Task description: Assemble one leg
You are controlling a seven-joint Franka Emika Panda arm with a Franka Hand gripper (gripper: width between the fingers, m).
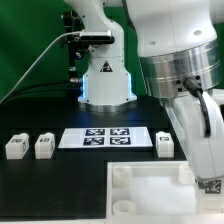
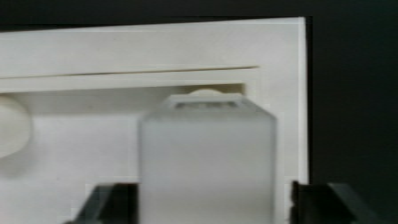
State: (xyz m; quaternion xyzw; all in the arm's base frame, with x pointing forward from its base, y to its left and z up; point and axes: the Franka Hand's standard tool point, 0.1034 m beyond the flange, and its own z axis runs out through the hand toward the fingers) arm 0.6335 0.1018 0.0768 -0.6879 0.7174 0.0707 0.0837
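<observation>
Main risk: the gripper point(image 2: 208, 205) has a leg point(image 2: 208, 150) between its loosened fingers point(image 2: 111, 205) over the tray point(image 1: 150, 195) at the worktop's front edge; a tilted grip would jam it at the corner socket point(image 2: 205, 97). Count: 4 legs (3 loose mid-worktop, e.g. point(image 1: 15, 146)), 1 tray, 1 marker board point(image 1: 105, 137).

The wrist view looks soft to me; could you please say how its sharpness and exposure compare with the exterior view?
Wrist view: the white plastic rectangular leg is blurred and washed out; exterior view: sharper and evenly lit, with only the near hand soft.
</observation>
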